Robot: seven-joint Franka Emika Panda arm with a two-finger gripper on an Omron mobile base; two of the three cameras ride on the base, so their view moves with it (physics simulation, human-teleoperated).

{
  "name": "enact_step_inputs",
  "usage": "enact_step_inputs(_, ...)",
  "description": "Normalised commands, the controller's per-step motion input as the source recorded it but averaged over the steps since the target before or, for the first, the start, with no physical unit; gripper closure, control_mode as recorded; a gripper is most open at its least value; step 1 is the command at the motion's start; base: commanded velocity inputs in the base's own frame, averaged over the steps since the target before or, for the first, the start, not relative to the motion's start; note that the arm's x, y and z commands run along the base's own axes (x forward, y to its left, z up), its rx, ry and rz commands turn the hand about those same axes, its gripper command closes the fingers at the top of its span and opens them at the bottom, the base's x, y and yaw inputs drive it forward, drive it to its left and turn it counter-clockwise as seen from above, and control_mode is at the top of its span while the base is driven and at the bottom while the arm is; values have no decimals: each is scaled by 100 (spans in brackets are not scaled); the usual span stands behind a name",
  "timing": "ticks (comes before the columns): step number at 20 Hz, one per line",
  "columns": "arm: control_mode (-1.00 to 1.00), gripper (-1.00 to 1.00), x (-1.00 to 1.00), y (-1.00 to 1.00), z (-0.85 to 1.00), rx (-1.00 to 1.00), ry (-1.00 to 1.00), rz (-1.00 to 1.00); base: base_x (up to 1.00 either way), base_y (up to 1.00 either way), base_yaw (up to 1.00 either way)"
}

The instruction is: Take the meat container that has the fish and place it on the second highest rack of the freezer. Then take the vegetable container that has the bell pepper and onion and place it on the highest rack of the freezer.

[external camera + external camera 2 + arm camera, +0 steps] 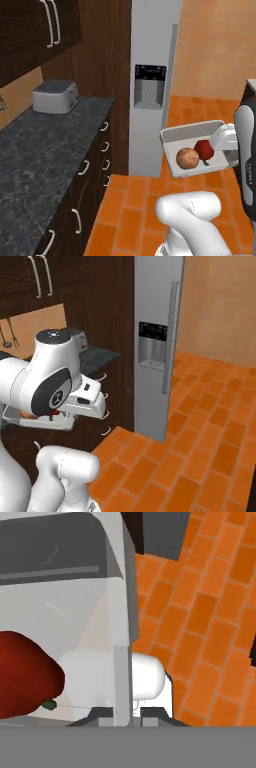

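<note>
White vegetable container (197, 131) is carried clear of the floor, its rim wall clamped edge-on between the clenched jaws (123, 714). Risk: the thin-wall grip lets the container tilt, so the contents roll out. Just beyond the jaws lie one bell pepper (204, 149) and one onion (187, 158). One freezer door (150, 85) stands open ahead.

Bell pepper (25, 679) cut off by the hand view's left edge. Vegetable container (37, 420) mostly hidden behind the white arm in the right base view. Toaster (76, 338) half hidden there too. Freezer interior hidden behind the open grey door (150, 90).
</note>
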Motion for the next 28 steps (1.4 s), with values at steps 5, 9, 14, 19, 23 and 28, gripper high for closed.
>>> enact_step_inputs(5, 100, 100, 0, 0, 0, 0, 0, 0, -6, -31, -54)
enact_step_inputs(9, 100, 100, 0, 0, 0, 0, 0, 0, 5, -31, -39)
enact_step_inputs(14, 100, 100, 0, 0, 0, 0, 0, 0, 47, -50, -23)
enact_step_inputs(19, 100, 100, 0, 0, 0, 0, 0, 0, 97, -61, -15)
enact_step_inputs(23, 100, 100, 0, 0, 0, 0, 0, 0, 94, -32, -9)
enact_step_inputs(28, 100, 100, 0, 0, 0, 0, 0, 0, 60, -26, 5)
